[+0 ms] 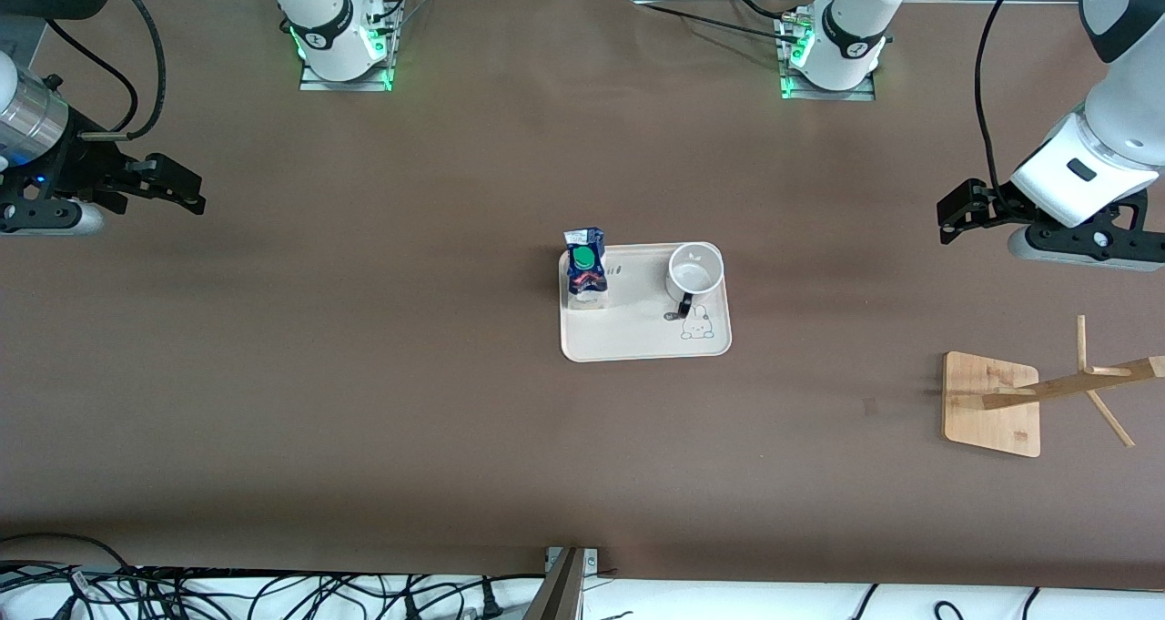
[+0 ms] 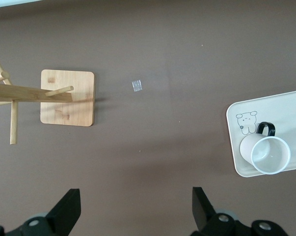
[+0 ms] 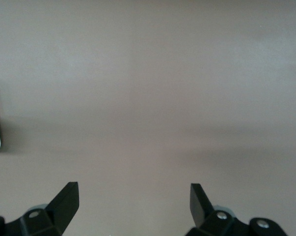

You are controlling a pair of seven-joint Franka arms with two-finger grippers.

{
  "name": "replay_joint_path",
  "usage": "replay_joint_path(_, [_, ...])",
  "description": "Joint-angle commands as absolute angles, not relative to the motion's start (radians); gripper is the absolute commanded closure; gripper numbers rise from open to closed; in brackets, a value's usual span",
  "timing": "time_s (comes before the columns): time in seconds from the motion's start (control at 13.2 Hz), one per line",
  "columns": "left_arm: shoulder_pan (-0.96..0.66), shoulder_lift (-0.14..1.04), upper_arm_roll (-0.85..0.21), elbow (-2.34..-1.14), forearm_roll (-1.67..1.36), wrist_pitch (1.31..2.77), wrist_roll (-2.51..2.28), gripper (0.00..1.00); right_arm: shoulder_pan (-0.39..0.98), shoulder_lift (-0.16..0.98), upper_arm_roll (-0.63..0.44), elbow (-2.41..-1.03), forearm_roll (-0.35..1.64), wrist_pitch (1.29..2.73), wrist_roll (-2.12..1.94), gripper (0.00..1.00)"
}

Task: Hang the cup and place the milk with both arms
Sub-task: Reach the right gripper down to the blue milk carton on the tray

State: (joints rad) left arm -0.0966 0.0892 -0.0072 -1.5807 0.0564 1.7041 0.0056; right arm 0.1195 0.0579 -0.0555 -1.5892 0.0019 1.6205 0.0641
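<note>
Cup (image 1: 696, 273) white, black-handled, upright on tray (image 1: 637, 342) beside blue milk (image 1: 584, 269); left gripper (image 1: 957, 212), right gripper (image 1: 177, 186) wide

Left gripper (image 1: 949, 215) and right gripper (image 1: 187, 192) hang apparently level, fingers spread.

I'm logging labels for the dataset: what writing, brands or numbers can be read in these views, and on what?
No text can be read.
Milk carton: red and white marks, too small to read.
Tray: a rabbit drawing and small dark marks, no legible words.
Cup: any mark inside the rim, unreadable.
Arm bases: round emblems, too small to read.
</note>
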Motion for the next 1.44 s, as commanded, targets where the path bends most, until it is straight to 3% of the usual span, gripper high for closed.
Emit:
replay_joint_path(0.0, [-0.097,0.104,-0.006,-1.548,0.054,1.687,0.005,0.00,0.115,0.061,-0.054,-1.578,0.021,1.602,0.055,0.00])
replay_joint_path(0.68, [-0.095,0.104,-0.006,-1.548,0.054,1.687,0.006,0.00,0.130,0.066,-0.038,-1.565,0.017,1.602,0.049,0.00])
replay_joint_path(1.13, [-0.095,0.104,-0.006,-1.548,0.054,1.687,0.006,0.00,0.265,0.094,-0.025,-1.532,0.009,1.468,0.046,0.00])
replay_joint_path(1.36, [-0.095,0.104,-0.006,-1.548,0.054,1.687,0.006,0.00,0.317,0.118,0.003,-1.555,0.064,1.530,0.044,0.00])
